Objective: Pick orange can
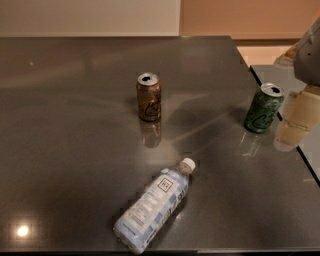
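Your dark counter point(75, 110) below a pale wall point(90, 15) bears the orange can point(149, 96); your gripper point(296, 124) hangs right, beside the green can point(263, 108), grip unreadable.

I see a metal orange can point(149, 97) on a glossy table point(65, 140); my gripper point(295, 125), far right, looks matt plastic.

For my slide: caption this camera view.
Orange can upright centre, green can right, bottle lying in front; gripper at right edge.
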Robot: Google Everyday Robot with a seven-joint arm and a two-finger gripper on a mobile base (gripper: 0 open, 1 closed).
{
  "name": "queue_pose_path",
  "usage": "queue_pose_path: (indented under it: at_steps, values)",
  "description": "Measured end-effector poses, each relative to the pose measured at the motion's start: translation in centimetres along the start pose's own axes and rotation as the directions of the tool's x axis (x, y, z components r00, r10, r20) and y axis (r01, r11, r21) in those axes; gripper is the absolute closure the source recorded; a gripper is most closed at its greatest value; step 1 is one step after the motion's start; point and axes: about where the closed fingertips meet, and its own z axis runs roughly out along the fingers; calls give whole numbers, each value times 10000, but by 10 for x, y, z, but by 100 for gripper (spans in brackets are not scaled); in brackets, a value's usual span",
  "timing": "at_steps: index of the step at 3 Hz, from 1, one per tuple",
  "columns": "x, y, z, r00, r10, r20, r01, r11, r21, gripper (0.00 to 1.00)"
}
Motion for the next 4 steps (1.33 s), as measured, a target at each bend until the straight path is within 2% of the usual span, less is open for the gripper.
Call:
queue_pose_path:
  at_steps: [1, 2, 4]
  values:
    - [0, 0, 0, 10000, -1, 1, 1, 10000, 1, 0]
    - [-9, -4, 4, 9999, -153, 59, 154, 9997, -201, 0]
    - [-63, -12, 36, 9963, -604, 610, 642, 9959, -629, 0]
